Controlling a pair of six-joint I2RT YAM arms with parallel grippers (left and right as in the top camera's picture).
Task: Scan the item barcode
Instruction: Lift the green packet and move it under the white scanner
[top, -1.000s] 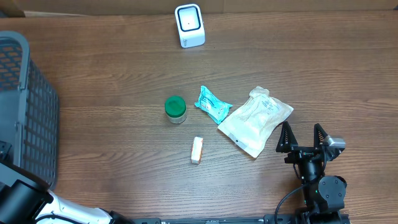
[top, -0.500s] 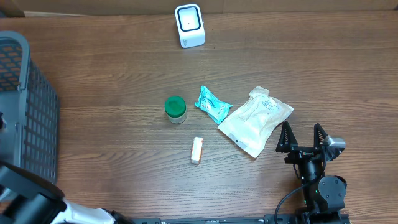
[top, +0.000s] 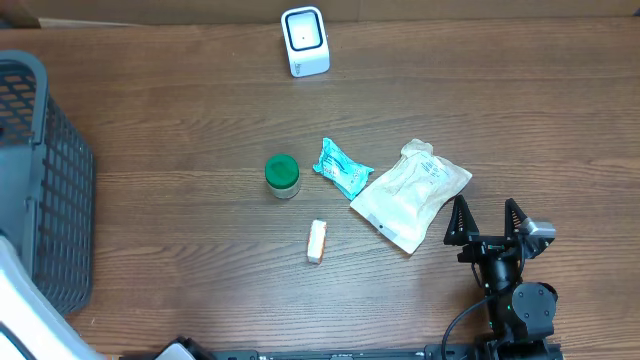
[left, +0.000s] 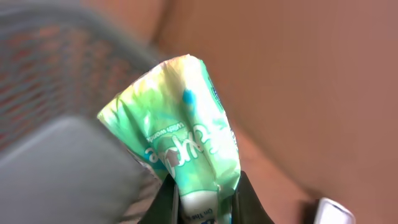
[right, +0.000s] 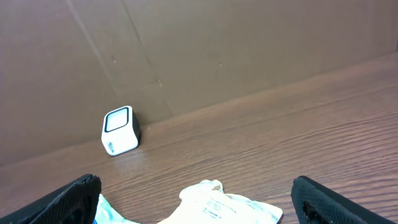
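In the left wrist view my left gripper (left: 204, 200) is shut on a green and white packet (left: 180, 124), which sticks up from between the jaws. It hangs beside the grey basket (left: 50, 155). The white scanner (top: 305, 41) stands at the table's far edge; it also shows as the scanner (right: 120, 130) in the right wrist view, and a corner of the scanner (left: 336, 213) shows in the left wrist view. My right gripper (top: 486, 218) rests open at the front right, nothing between its fingers. In its wrist view the right gripper (right: 202, 202) faces a white pouch (right: 230, 204).
On the table lie a green-lidded jar (top: 282, 175), a teal packet (top: 343, 167), a white pouch (top: 410, 193) and a small white tube (top: 317, 241). The grey basket (top: 40, 170) fills the left edge. A cardboard wall (right: 217, 50) stands behind the table.
At the overhead view's bottom left, the left arm has shifted: its dark part has gone and a white part now shows. The right arm and the table items have not moved.
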